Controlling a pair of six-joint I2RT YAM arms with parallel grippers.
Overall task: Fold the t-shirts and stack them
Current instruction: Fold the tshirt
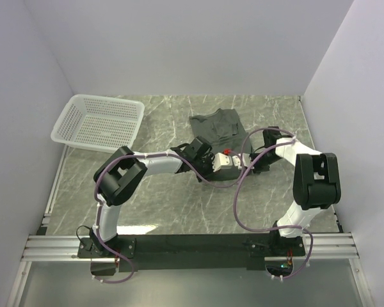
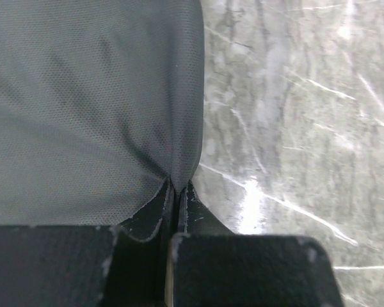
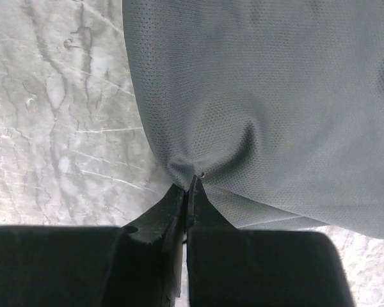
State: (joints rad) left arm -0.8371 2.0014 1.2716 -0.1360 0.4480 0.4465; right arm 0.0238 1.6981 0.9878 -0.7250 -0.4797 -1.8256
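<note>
Grey marble-look table (image 1: 179, 204) fills most of the overhead view, with a white mesh basket (image 1: 99, 121) sitting at the far left by the wall. The dark grey-green t-shirt (image 1: 216, 125) lies bunched on the table around the far middle, well apart from the basket. The left jaws are pinched fully together on a bit of its edge, and the right jaws are clamped on another pinch of fabric. Probably the near hem, but the arms cover it from above.

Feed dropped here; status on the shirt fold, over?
Left gripper shut on t-shirt edge. Right gripper shut on it too. White basket far left, nothing in the way.
</note>
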